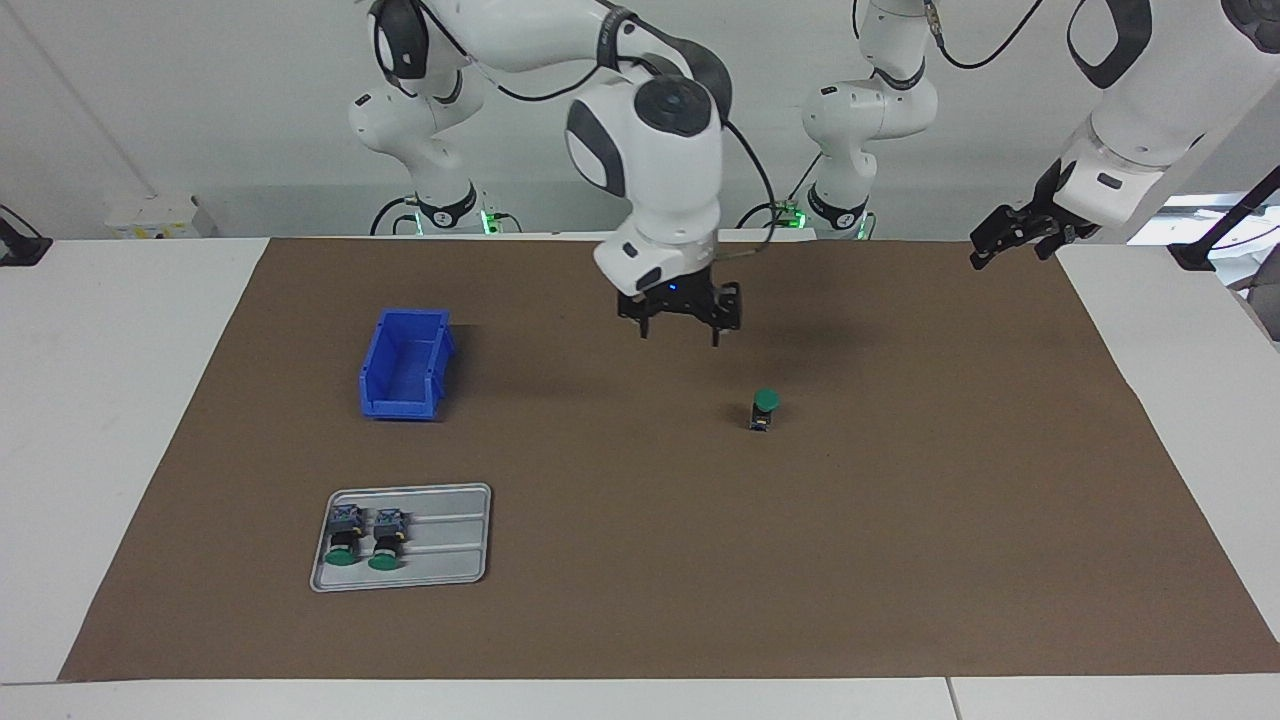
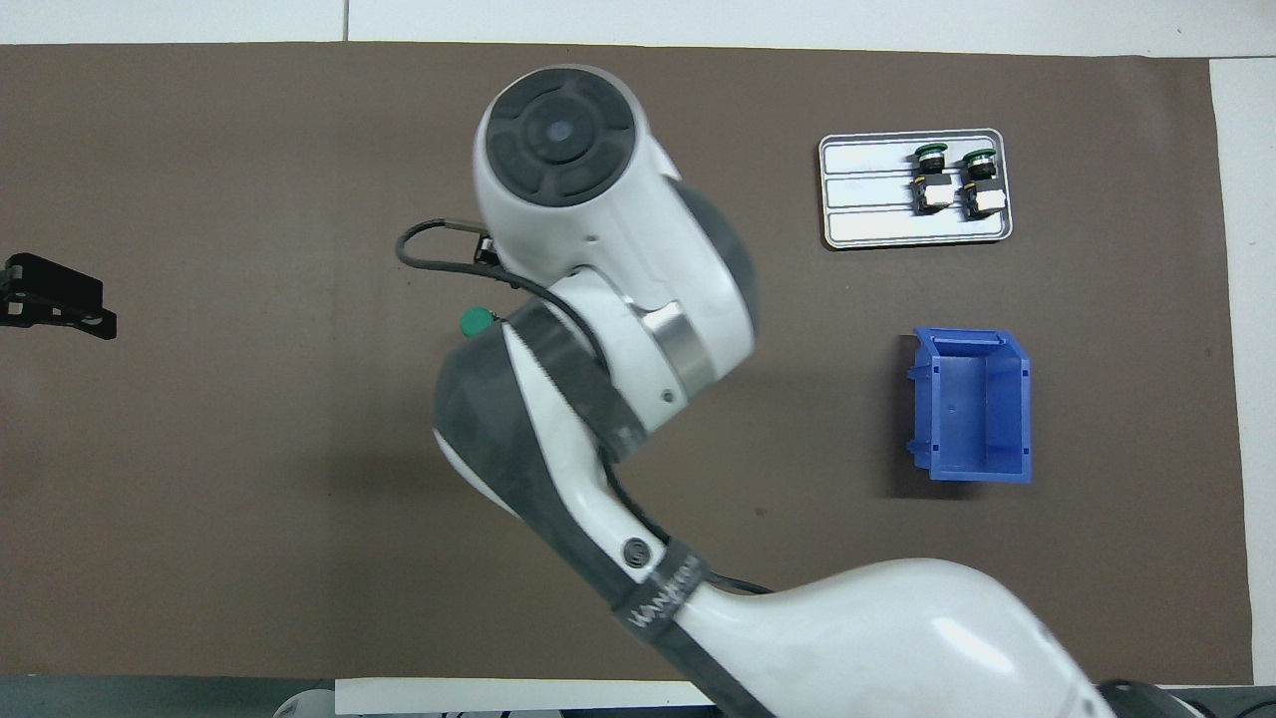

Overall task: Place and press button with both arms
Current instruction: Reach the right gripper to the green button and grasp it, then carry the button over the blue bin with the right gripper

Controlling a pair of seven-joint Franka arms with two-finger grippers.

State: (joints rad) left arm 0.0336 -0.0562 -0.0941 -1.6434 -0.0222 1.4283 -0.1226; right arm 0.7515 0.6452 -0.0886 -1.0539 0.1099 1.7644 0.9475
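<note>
A button (image 1: pixel 765 408) with a green cap stands upright on the brown mat (image 1: pixel 900 520), its cap up. In the overhead view only that cap (image 2: pixel 477 321) peeks out beside the right arm. My right gripper (image 1: pixel 680 336) hangs open over the bare mat close to the button, pointing down, apart from it and holding nothing. Its own wrist (image 2: pixel 558 150) hides it in the overhead view. My left gripper (image 1: pixel 1008 242) waits open and empty over the mat's edge at the left arm's end, and shows as a left gripper (image 2: pixel 60 299) at the overhead view's edge.
A grey tray (image 1: pixel 455 572) toward the right arm's end carries two more buttons (image 1: pixel 345 540) lying on their sides. A blue bin (image 1: pixel 405 365) stands nearer to the robots than the tray. Overhead, the tray (image 2: pixel 867 224) and bin (image 2: pixel 977 409) are uncovered.
</note>
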